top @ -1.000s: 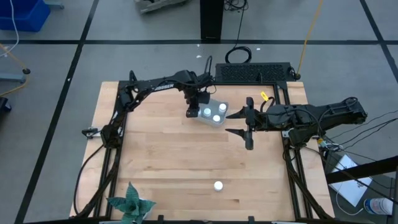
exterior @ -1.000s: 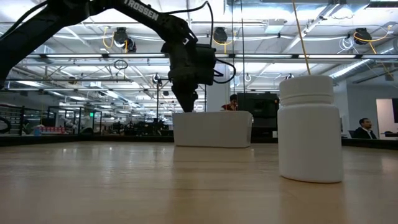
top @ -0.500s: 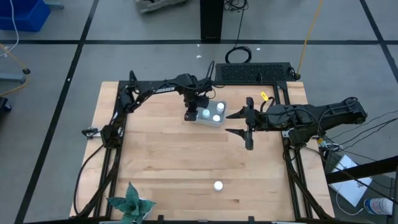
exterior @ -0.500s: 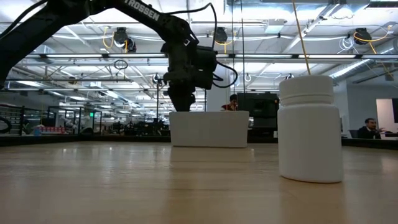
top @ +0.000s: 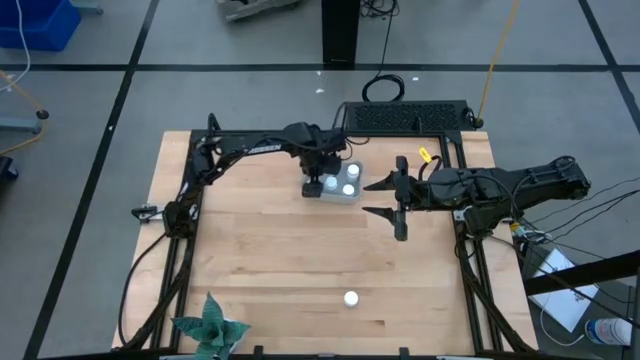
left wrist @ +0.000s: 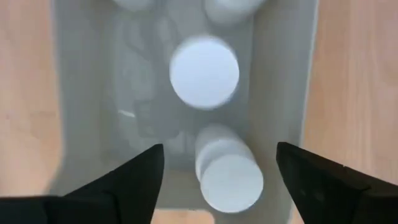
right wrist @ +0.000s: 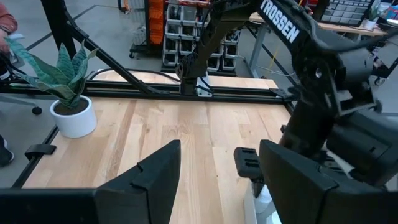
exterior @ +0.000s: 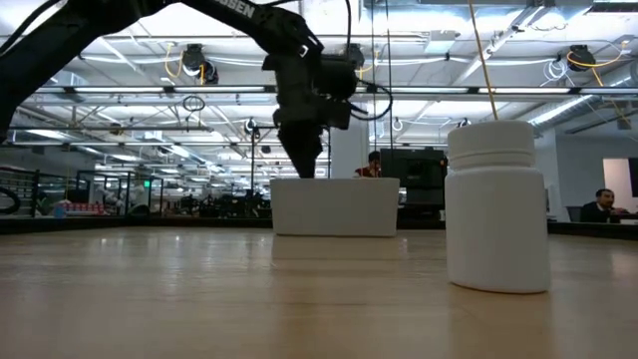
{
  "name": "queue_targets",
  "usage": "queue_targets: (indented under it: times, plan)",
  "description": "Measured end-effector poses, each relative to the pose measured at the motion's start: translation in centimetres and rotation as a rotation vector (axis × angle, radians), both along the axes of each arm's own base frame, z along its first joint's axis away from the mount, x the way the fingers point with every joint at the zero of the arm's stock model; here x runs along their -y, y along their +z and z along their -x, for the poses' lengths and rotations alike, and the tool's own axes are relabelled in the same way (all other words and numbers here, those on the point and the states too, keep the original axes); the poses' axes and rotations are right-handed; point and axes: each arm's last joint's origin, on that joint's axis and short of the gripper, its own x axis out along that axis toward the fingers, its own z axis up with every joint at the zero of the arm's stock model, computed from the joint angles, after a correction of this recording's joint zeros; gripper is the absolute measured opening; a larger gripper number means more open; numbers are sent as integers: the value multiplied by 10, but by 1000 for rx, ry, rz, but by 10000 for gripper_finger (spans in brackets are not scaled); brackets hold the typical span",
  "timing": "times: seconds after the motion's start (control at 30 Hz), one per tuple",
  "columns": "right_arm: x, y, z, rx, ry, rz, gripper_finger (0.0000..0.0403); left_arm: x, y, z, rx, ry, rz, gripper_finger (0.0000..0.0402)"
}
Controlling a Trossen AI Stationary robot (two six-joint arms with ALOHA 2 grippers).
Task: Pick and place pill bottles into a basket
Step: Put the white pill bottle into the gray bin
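We see a light wood table (top: 260, 250), smooth, visible grain, slight sheen. Pill bottles (exterior: 496, 206) look like matt white plastic with smooth round caps. Basket (left wrist: 87, 93) reads as smooth, faintly glossy pale plastic. Arm fingers (left wrist: 127, 180) are matt black plastic. Green star-shaped plant (top: 208, 327) near the front left corner looks like folded paper.

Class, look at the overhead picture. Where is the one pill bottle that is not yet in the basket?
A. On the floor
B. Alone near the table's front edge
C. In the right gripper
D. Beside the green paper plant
B: the lone pill bottle stands alone near the table's front edge, far from the basket.
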Motion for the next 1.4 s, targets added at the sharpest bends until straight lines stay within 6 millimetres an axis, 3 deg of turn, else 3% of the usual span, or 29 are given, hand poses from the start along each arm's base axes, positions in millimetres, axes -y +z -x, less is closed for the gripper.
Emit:
queue_targets:
  times: [0.2, 0.33, 0.5, 0.7, 0.87, 1.1, 1.3, 1.4]
  plan:
    - [0, 0, 0, -2, -2, 1, 209, 0, 41, 3, 181, 25, -65, 323]
    - [0, -1, 0, -10, -3, -7, 209, 7, 81, 14, 312, 47, -86, 323]
    - [-7, -12, -4, -85, 0, -54, 209, 28, 136, 34, 503, 24, -74, 324]
    - [-40, -38, -19, -215, 31, -58, 209, 63, 182, 57, 634, -47, -143, 324]
    - [-66, -62, -28, -346, 44, -106, 209, 77, 190, 64, 625, -45, -224, 324]
    - [-72, -101, -44, -698, -82, -241, 209, 76, 187, 68, 565, 2, -246, 324]
    - [-84, -125, -63, -837, -45, -330, 209, 76, 185, 69, 542, 3, -242, 324]
    - [-86, -127, -69, -847, -50, -340, 209, 73, 183, 72, 510, 14, -243, 324]
